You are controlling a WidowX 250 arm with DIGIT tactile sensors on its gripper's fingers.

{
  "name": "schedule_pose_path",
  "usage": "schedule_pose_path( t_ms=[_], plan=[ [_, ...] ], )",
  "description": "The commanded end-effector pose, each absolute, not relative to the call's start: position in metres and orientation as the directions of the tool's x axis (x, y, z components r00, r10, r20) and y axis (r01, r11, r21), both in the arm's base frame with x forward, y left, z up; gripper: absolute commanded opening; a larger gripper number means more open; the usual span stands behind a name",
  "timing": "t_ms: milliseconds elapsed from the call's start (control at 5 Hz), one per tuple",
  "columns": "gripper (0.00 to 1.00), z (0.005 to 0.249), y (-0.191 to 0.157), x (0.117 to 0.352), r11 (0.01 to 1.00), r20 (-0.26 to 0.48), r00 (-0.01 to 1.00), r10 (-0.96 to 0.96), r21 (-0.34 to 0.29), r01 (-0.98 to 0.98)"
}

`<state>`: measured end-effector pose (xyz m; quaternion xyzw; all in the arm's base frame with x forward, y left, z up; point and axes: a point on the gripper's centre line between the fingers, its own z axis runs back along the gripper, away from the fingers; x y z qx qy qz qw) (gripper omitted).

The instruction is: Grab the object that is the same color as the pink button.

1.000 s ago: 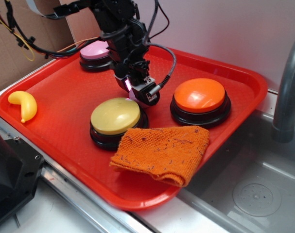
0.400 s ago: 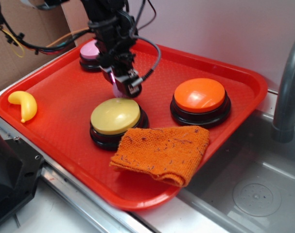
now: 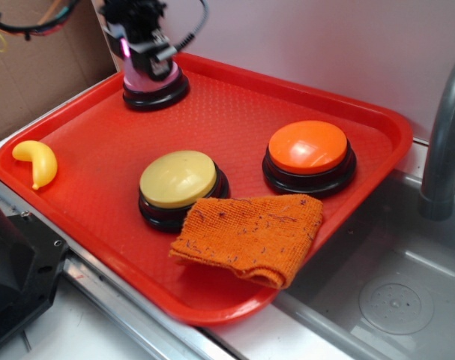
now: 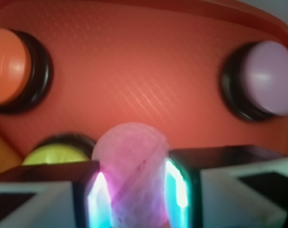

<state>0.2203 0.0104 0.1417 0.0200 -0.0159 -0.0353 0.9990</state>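
The small pink dimpled ball [image 4: 131, 154] sits squeezed between my two lit fingers in the wrist view, so my gripper [image 4: 134, 190] is shut on it and holds it above the tray. In the exterior view the gripper [image 3: 141, 46] hangs high above the tray near the yellow button, in line with the pink button [image 3: 154, 81], and covers part of its dome. I cannot pick the ball out there behind the fingers. From the wrist, the pink button [image 4: 266, 78] lies at the upper right, apart from the ball.
A red tray [image 3: 234, 112] holds a yellow button [image 3: 178, 180], an orange button [image 3: 308, 150], a folded orange cloth [image 3: 253, 234] and a yellow banana toy [image 3: 37, 162]. A sink basin [image 3: 392, 300] and a grey faucet [image 3: 444, 135] lie to the right.
My gripper has risen mostly straight up from beside the yellow button, carrying the pink ball.
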Motion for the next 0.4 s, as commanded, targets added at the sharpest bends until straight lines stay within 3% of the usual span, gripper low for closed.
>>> schedule_pose_path(
  t_ms=[0,200],
  plan=[
    [0.0,0.1919,0.0298,0.1816,0.989,0.094,0.992,0.086,0.115,-0.096],
    [0.0,0.1853,0.0366,0.1761,0.991,0.049,0.993,0.104,0.081,-0.108]
  ],
)
